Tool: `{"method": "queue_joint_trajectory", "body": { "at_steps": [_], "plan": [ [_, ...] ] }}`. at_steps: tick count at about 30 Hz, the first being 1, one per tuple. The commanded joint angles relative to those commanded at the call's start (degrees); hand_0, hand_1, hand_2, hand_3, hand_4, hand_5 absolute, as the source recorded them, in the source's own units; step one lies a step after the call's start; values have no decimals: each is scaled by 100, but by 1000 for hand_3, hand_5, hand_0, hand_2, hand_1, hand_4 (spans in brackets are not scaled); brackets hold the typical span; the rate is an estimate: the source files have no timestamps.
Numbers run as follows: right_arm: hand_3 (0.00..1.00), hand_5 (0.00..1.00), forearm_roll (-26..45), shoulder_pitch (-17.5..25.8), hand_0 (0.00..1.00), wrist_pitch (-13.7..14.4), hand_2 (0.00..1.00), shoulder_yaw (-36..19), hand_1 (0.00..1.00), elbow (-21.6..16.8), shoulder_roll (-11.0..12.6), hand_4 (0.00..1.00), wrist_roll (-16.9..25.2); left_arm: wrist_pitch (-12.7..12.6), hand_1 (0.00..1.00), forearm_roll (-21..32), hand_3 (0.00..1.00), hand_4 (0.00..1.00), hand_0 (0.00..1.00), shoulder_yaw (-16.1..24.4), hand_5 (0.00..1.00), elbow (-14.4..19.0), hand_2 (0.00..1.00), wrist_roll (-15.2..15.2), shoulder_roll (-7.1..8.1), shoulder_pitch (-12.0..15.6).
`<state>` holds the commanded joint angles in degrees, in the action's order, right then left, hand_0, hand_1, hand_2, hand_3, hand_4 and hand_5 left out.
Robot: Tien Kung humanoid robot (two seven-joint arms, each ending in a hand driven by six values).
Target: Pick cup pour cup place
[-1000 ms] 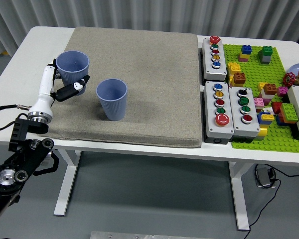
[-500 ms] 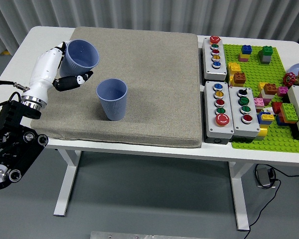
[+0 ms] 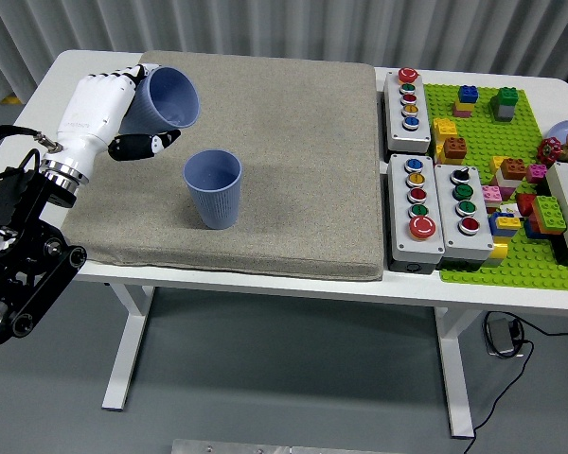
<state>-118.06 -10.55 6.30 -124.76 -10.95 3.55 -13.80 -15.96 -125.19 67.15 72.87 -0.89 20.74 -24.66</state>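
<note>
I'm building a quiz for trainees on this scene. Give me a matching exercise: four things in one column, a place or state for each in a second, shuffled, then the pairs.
Things:
1. held cup
2. second cup
3. left robot hand
4. green baseplate

Places or states:
A. standing upright on the beige mat
B. at the table's right end, covered with toy bricks
C. lifted and tilted, mouth turned toward the right
D. closed around a blue cup

Pairs: 1-C, 2-A, 3-D, 4-B

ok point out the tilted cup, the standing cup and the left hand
tilted cup (image 3: 170, 97), head view, inside wall near its mouth
standing cup (image 3: 214, 200), head view, outer side wall
left hand (image 3: 102, 107), head view, white back of hand
</note>
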Motion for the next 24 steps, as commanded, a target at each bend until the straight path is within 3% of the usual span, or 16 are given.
{"method": "queue_joint_trajectory", "body": {
  "at_steps": [24],
  "plan": [
    [581, 183, 3, 3, 685, 8, 579, -17, 636, 4, -11, 2, 0, -131, 511, -481, 528, 641, 465, 91, 72, 719, 528, 17, 213, 545]
  ]
}}
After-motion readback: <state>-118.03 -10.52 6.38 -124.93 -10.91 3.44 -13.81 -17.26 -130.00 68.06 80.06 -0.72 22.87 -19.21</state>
